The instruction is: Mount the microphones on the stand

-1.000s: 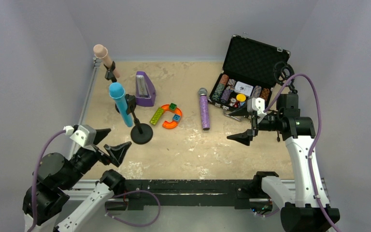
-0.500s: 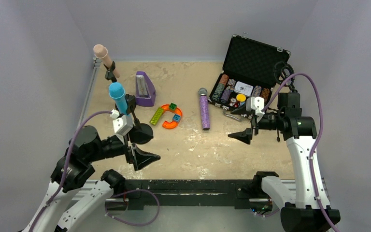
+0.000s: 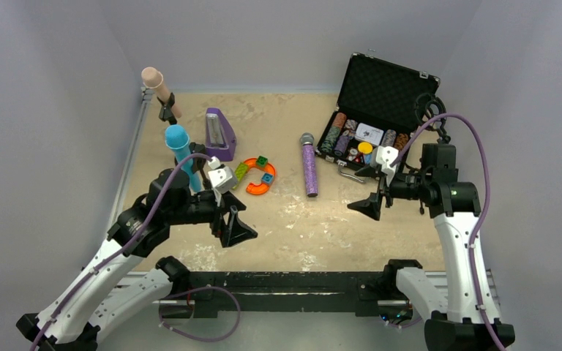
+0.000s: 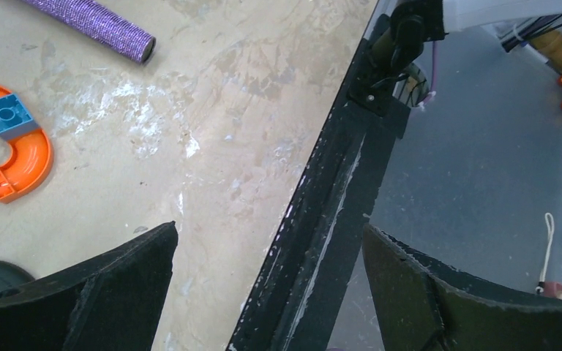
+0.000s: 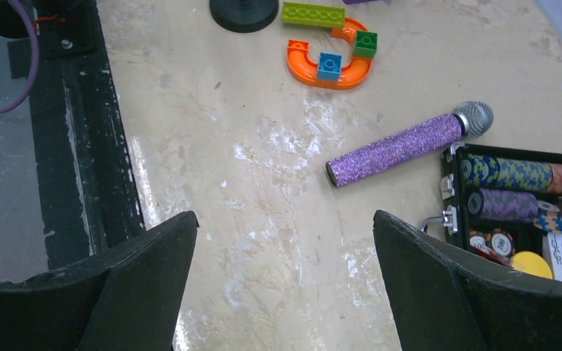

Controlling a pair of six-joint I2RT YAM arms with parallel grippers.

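The glittery purple microphone (image 3: 310,167) with a silver mesh head lies flat mid-table; it also shows in the right wrist view (image 5: 408,143), and its butt end in the left wrist view (image 4: 95,25). The pale pink-beige microphone (image 3: 159,88) and the light blue microphone (image 3: 181,151) sit in clips on the black stand (image 3: 165,112) at the left; its round base (image 5: 244,12) shows in the right wrist view. My left gripper (image 3: 233,216) is open and empty, near the table's front edge. My right gripper (image 3: 366,190) is open and empty, right of the purple microphone.
A purple metronome (image 3: 219,136) stands beside the stand. An orange curved toy piece with coloured bricks (image 3: 258,175) lies between stand and purple microphone. An open black case of poker chips (image 3: 377,117) sits at the back right. The black front rail (image 3: 285,281) edges the table.
My left arm has swung from the front left corner toward the table's middle, its open gripper now in front of the stand base. The right gripper has barely moved.
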